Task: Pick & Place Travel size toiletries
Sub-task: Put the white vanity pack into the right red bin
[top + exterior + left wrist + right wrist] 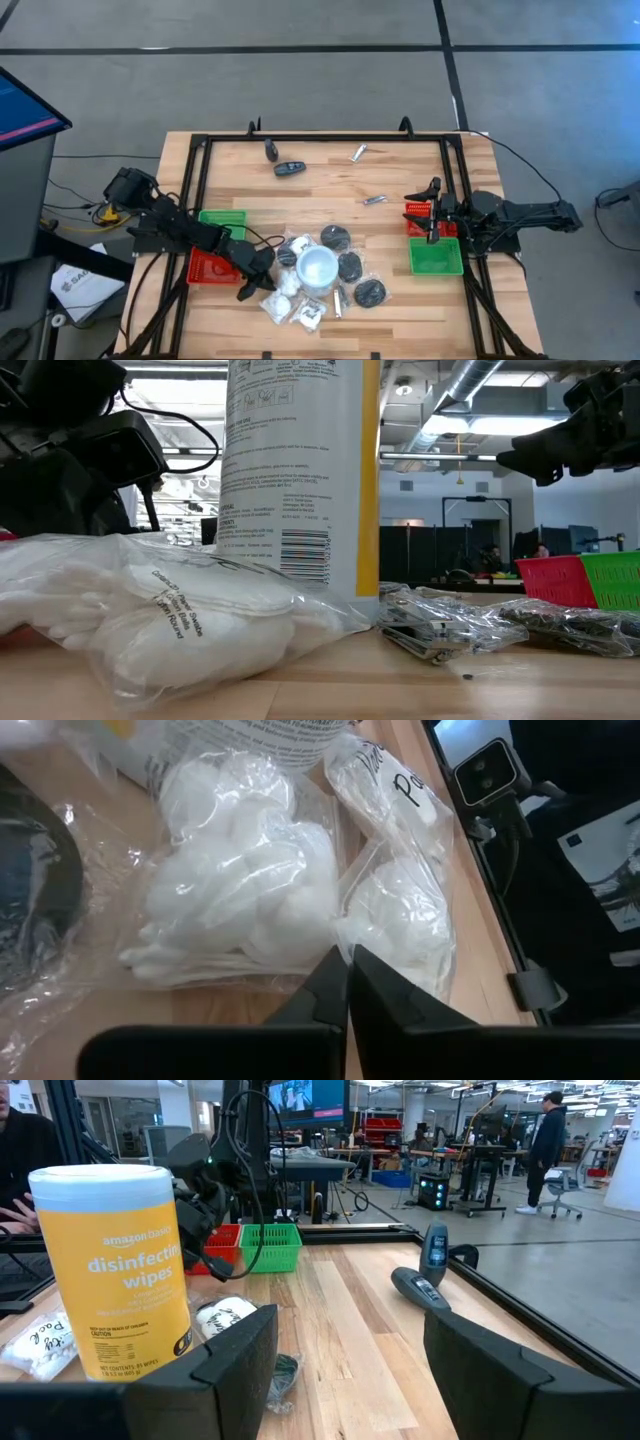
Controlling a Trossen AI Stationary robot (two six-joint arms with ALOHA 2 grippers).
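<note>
High view, left claw [247, 288]: low at the near-left edge of the toiletry pile, beside the white bags [283, 296]; left trays [222, 222] just behind the arm.
High view, pile: black discs [350, 266] and wrapped white pieces ring the wipes tub [318, 268] at near centre of the counter [400, 320].
High view, strays: dark oblongs [289, 168] and silvery sticks [373, 200] lie far across the counter, well apart from the pile.
High view, right claw [433, 212]: waits over the right trays [436, 258].
Low view: cotton bag [160, 615] fills the near-left foreground, the tub standing upright behind it; right trays show no contents from here.
Left wrist view: fingers pressed together, tips [330, 982] at the wrapper edge between two white bags [235, 890]; whether film is pinched I cannot tell.
Right wrist view: right claw [350, 1355] spread wide, nothing in it.
Progress (judgement): early. No toiletry visibly in any tray; nearly the whole pile and all strays left to move. First pick looks under way, grip unconfirmed.
</note>
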